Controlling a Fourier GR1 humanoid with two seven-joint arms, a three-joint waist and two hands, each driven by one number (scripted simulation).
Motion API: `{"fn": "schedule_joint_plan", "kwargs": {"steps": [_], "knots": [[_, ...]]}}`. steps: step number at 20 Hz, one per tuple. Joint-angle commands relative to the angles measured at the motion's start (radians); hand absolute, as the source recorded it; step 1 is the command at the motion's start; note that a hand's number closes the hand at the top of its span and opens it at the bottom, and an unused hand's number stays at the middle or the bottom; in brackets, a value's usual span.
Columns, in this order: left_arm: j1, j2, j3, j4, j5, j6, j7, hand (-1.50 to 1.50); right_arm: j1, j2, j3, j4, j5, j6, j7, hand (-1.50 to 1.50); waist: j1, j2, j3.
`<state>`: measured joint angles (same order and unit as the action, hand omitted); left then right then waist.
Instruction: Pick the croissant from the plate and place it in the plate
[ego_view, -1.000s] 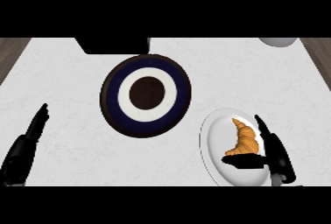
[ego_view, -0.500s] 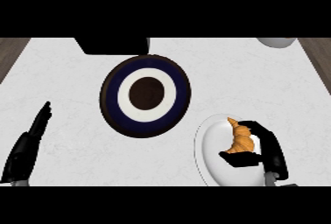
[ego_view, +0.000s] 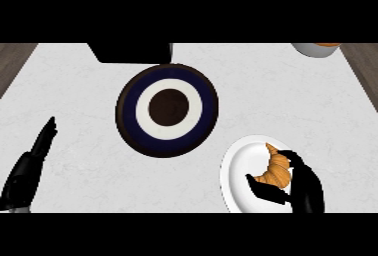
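The croissant (ego_view: 275, 168) is on the white plate (ego_view: 233, 172) at the lower right of the pale worktop (ego_view: 81, 100), its pointed tip aimed away from the robot. The right hand (ego_view: 304, 189) comes in from the lower edge and closes on the pastry. Its fingers (ego_view: 295, 160) are curled over the croissant's right side and its thumb (ego_view: 264, 193) is tucked under the near end, so the croissant is pinched between them. Whether it rests on the plate or is raised just off it cannot be told.

The dark plate (ego_view: 133, 112), ringed in blue and white with a dark middle, lies just up and to the left of the white plate, with only a narrow gap between their rims.

The left hand (ego_view: 31, 165) rests at the lower left edge, well apart from both plates, with its fingers straight and pressed together, pointing up.

A black box (ego_view: 133, 52) sits at the far edge, just behind the dark plate. A bowl (ego_view: 317, 49) shows at the far right corner.
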<state>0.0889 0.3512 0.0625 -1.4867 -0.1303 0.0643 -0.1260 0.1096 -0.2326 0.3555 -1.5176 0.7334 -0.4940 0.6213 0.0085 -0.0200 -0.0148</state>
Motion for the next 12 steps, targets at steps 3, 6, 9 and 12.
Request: {"fn": "schedule_joint_plan", "kwargs": {"steps": [3,6,9,12], "knots": [[0.000,-0.012,0.005,-0.009,0.003,-0.001,0.020,0.00,0.124,0.033,0.030,-0.054,0.315,-0.114,0.215,1.50,-0.022,0.016,0.013],[0.051,-0.025,-0.015,-0.053,-0.025,0.004,-0.004,0.00,0.172,0.021,0.017,-0.221,0.414,-0.089,0.283,1.50,-0.016,0.016,0.014],[0.007,-0.045,-0.001,0.019,-0.026,0.024,-0.025,0.00,0.252,0.023,0.034,-0.332,0.592,-0.109,0.310,1.50,-0.031,0.016,0.012],[0.018,-0.008,0.020,-0.021,-0.001,-0.014,-0.005,0.00,0.224,0.074,0.055,-0.489,0.727,-0.072,0.327,1.50,-0.026,0.014,0.012]]}}
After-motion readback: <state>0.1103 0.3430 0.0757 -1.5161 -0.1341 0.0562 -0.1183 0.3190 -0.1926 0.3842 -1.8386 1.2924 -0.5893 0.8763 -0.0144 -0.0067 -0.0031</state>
